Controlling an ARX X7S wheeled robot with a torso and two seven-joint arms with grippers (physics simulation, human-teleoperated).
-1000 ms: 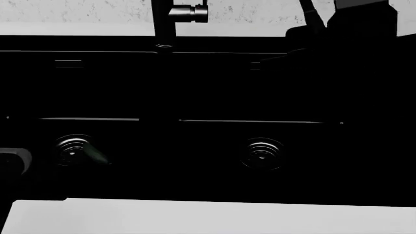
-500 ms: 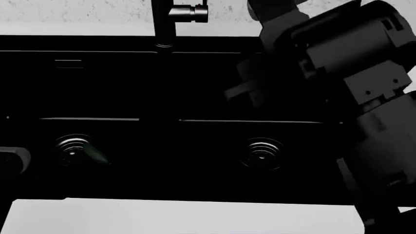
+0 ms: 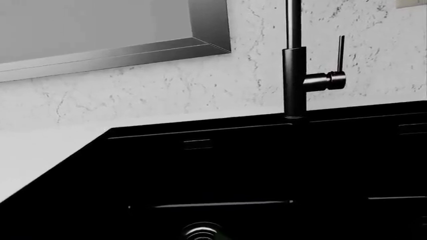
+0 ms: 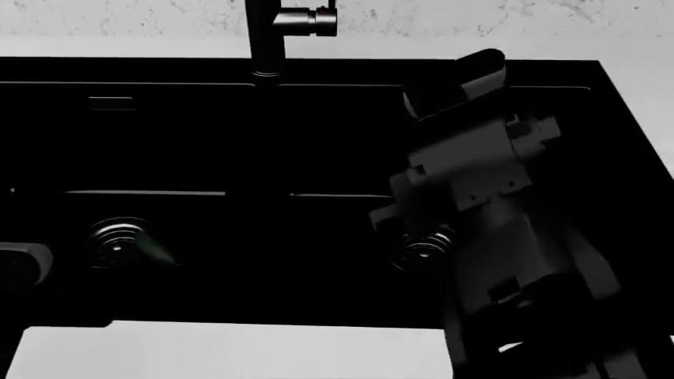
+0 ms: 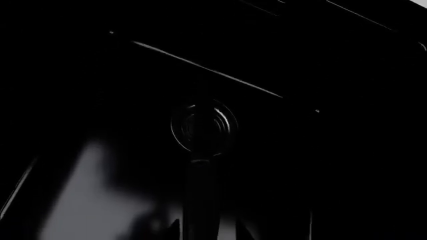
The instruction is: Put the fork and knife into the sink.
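Observation:
The black double-basin sink fills the head view, with a left drain and a right drain. My right arm reaches over the right basin and covers part of its drain. In the right wrist view a slender black bar, the knife, sticks out from my right gripper and points at the drain; the gripper is shut on it. A grey piece of my left gripper shows at the left basin's edge. A dim olive sliver lies by the left drain. The fork is not recognisable.
The tall black faucet stands behind the divider between the basins, its handle sticking out sideways. Pale countertop runs along the near side. A marbled wall and a framed window rise behind the sink.
My right arm has swung in from the upper right and come down over the right basin, now covering part of its drain. The left side has not moved.

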